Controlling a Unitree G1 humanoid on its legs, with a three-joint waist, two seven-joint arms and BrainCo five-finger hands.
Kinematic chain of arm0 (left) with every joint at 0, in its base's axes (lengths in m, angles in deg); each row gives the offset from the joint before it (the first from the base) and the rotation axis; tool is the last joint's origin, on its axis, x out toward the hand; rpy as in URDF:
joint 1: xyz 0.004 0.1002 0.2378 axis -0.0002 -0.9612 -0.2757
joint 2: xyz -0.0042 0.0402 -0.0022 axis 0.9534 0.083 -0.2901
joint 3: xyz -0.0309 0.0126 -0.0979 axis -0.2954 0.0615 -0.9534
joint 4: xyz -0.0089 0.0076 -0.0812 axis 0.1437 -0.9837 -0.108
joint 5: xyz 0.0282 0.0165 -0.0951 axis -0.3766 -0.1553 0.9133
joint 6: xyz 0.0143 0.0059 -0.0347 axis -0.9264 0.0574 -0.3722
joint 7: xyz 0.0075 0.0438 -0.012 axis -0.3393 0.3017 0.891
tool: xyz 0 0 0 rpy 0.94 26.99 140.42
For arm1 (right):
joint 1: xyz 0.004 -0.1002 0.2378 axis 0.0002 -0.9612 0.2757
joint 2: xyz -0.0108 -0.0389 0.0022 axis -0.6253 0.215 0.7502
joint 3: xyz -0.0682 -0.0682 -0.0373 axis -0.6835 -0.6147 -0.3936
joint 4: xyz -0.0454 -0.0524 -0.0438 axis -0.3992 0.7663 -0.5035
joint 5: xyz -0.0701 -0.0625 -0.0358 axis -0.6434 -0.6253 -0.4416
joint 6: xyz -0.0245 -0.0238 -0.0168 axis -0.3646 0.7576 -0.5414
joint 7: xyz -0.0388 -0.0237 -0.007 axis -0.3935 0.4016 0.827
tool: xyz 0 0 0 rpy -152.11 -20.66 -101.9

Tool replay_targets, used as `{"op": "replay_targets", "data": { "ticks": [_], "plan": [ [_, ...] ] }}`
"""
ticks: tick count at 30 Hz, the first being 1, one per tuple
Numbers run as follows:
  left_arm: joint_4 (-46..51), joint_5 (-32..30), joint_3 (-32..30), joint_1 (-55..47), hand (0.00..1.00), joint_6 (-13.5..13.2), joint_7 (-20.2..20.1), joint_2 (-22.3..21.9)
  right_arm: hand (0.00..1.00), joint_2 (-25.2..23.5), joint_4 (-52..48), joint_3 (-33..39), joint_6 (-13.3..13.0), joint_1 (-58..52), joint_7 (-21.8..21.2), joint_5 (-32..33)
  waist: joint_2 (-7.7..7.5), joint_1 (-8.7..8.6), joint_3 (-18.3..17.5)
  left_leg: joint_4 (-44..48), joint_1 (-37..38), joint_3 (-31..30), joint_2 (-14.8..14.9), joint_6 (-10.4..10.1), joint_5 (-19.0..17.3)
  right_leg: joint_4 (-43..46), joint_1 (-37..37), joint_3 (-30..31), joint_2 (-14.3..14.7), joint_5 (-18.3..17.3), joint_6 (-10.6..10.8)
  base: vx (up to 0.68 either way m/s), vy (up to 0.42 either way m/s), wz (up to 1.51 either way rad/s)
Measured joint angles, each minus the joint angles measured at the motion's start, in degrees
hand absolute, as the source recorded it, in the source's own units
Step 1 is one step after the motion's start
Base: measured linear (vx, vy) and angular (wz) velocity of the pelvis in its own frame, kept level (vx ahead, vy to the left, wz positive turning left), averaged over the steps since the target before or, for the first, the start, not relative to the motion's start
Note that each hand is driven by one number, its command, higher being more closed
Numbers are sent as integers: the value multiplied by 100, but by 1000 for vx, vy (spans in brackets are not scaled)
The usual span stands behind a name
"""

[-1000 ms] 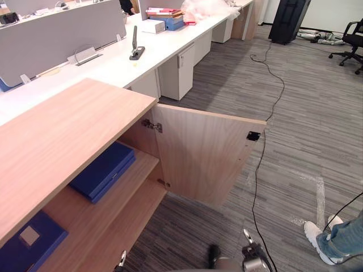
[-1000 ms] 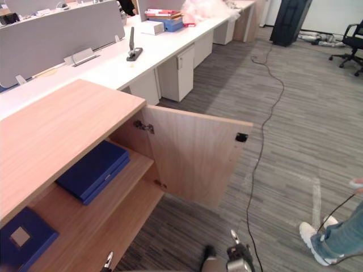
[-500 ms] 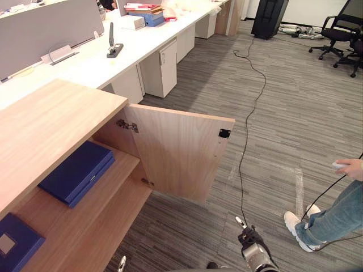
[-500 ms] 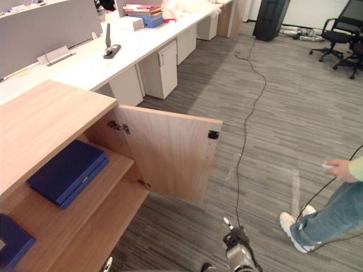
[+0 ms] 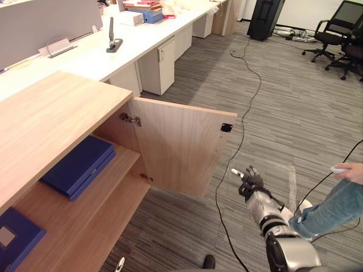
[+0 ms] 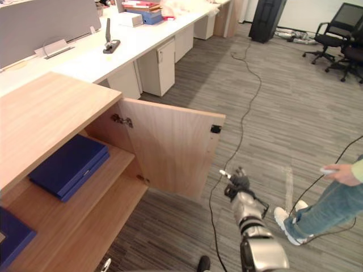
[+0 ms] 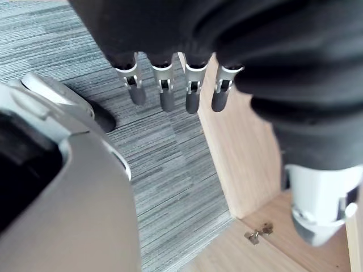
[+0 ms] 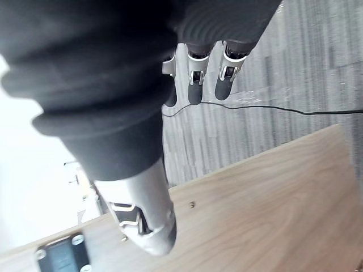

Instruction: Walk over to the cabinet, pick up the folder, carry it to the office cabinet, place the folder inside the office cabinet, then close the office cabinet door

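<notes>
Folder point(image 5: 76, 167), blue and flat: where is it?
— On the upper shelf point(image 5: 122, 164) of the office cabinet point(image 5: 51, 122), a wooden unit at the left of the scene. It lies flat and neither hand touches it. A second blue folder point(image 5: 14, 241) lies on the same shelf, at the near left corner.
— What are the hands doing?
— The left hand point(image 7: 166, 90) hangs low beside the cabinet's side panel, over grey striped carpet point(image 5: 266, 96). Its fingers are straight and hold nothing.
— Is the cabinet closed?
— No. Its door point(image 5: 181, 144) stands wide open, swung out to the right on its hinges.
— And the right hand?
— The right hand point(image 5: 250, 180) is raised just right of the door's free edge, apart from it. Its fingers point(image 8: 195, 85) are relaxed and empty.
— Anything else?
— A long white desk point(image 5: 85, 56) runs behind the cabinet. At the near right stands a person point(image 5: 329, 207) in jeans and white shoes, holding a small white object. Black office chairs point(image 5: 334, 34) stand at the far right.
</notes>
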Motion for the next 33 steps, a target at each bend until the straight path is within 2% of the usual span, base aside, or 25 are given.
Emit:
{"op": "replay_targets", "data": {
  "ticks": [8,14,20,27,33],
  "plan": [
    [88,14,78,-126,0,0,-105,0,0,754,875,-163,139,1441,4,-253,78,138,164,0,-36,-435,-18,1,-13,3,91,-199,-22,-2,10,-13,43,12],
    [345,-12,196,-133,0,12,-112,-32,0,795,1383,-165,355,1894,-4,-584,190,303,239,18,-118,-762,-50,11,0,7,141,-346,-80,-4,11,73,72,22],
    [449,-43,307,-166,0,38,-115,-27,0,954,1567,-246,445,2213,5,-782,211,465,289,102,-213,-955,-177,44,22,8,172,-397,-212,-4,11,45,92,13],
    [520,-186,428,-161,0,59,-145,11,0,1137,1584,-663,486,2509,-42,-783,251,459,569,103,-268,-1135,-166,46,23,7,179,-480,-206,-9,16,-14,24,7],
    [615,-263,519,-165,0,71,-180,34,0,1249,1639,-844,497,2750,-52,-780,299,466,606,112,-324,-1196,-147,18,42,7,140,-507,-186,-8,16,5,13,2]
  ]
}}
